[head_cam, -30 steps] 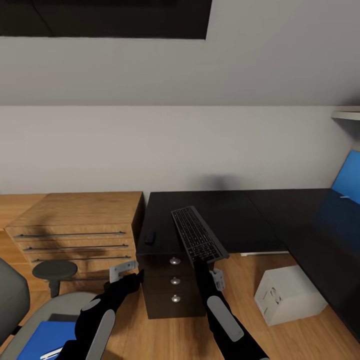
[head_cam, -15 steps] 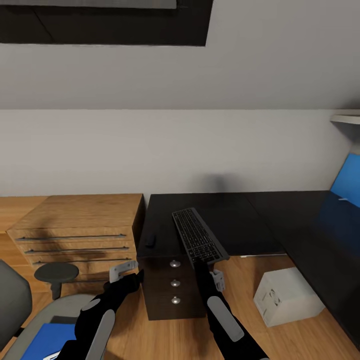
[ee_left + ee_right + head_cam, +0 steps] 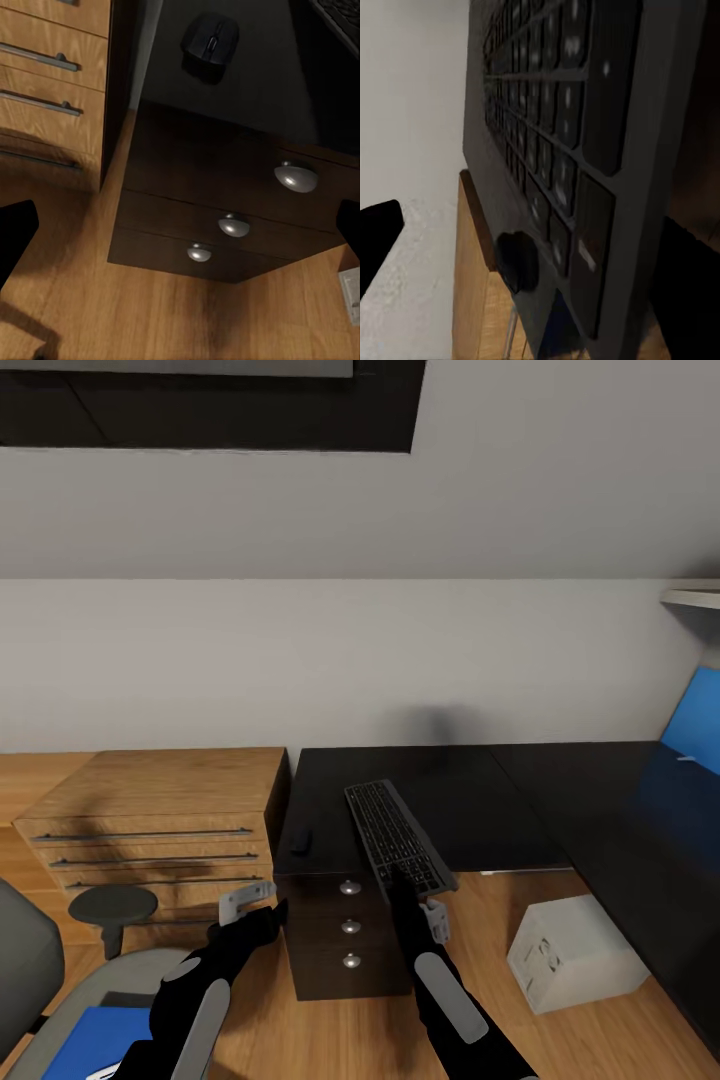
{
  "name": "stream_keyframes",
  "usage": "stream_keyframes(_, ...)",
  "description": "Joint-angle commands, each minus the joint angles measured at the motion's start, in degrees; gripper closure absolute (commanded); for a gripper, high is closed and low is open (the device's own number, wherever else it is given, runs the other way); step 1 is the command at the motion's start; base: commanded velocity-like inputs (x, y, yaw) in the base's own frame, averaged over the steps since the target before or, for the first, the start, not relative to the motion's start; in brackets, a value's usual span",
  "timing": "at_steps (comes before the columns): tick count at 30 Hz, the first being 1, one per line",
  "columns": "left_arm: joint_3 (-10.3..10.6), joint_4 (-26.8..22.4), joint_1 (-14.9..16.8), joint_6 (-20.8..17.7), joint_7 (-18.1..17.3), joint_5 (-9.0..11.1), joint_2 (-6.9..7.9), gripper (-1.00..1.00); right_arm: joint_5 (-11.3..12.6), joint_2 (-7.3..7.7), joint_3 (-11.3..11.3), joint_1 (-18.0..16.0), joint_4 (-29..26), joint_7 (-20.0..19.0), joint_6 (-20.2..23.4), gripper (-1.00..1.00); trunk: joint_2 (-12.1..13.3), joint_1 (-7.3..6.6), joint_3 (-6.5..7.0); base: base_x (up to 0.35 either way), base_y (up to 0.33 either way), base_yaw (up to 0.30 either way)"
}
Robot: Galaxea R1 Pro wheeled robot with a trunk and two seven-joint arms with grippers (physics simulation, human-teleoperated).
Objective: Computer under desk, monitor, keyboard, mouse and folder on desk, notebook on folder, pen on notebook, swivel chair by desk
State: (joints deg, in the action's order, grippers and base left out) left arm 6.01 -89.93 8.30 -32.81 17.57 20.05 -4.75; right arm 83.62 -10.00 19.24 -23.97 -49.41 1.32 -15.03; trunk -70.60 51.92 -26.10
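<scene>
Keyboard (image 3: pixel 397 835) sits centre frame in the head view, on the black desk (image 3: pixel 480 790), its near end at the front edge above the drawer unit (image 3: pixel 345 945). My right gripper (image 3: pixel 400 880) is at that near end. The right wrist view has a finger (image 3: pixel 690 292) on one side of the keyboard (image 3: pixel 551 135) and the other off to the far side, so I read it as spread around the end; I can't tell whether it's still pinching.

Mouse (image 3: pixel 300 837) is on the desk just left of the keyboard, also clear in the left wrist view (image 3: pixel 211 39). Left gripper (image 3: pixel 262 905) hangs lower left of centre by the drawer unit, fingers (image 3: pixel 16 232) parted, holding nothing.

Progress, as I judge it:
- Computer (image 3: pixel 570 950) is on the floor at lower right, tucked in the desk's inner corner. Looks done.
- Keyboard and mouse are on the desk and adjacent. Whether they're next to the monitor I can't confirm from these views.
- Folder (image 3: pixel 95 1040) is on the swivel chair (image 3: pixel 60 980) seat at bottom left. Not moved yet.
- Notebook/pen stack and chair positioning are still open.

Containers: three drawers, all closed, contents unknown. Oak dresser (image 3: pixel 150 810) at left is closed too.
</scene>
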Motion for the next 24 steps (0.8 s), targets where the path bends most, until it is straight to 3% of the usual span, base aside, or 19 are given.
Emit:
stream_keyframes(1,0.1,-0.1,0.0,-0.2,0.5,0.6,0.01,-1.0,0.3,0.0,0.1,0.0,-0.1,0.1,-0.4,-1.0,0.0,0.0,-0.06,0.0,0.0,0.0)
stream_keyframes(16,0.1,0.3,0.1,-0.2,0.5,0.6,0.09,-1.0,0.3,0.0,0.1,0.0,-0.1,0.1,-0.4,-1.0,0.0,0.0,-0.06,-0.009,0.0,0.0)
stream_keyframes(24,0.1,0.3,0.1,-0.2,0.4,0.6,0.09,-1.0,0.3,0.0,0.1,0.0,-0.1,0.1,-0.4,-1.0,0.0,0.0,-0.06,-0.277,0.0,0.0)
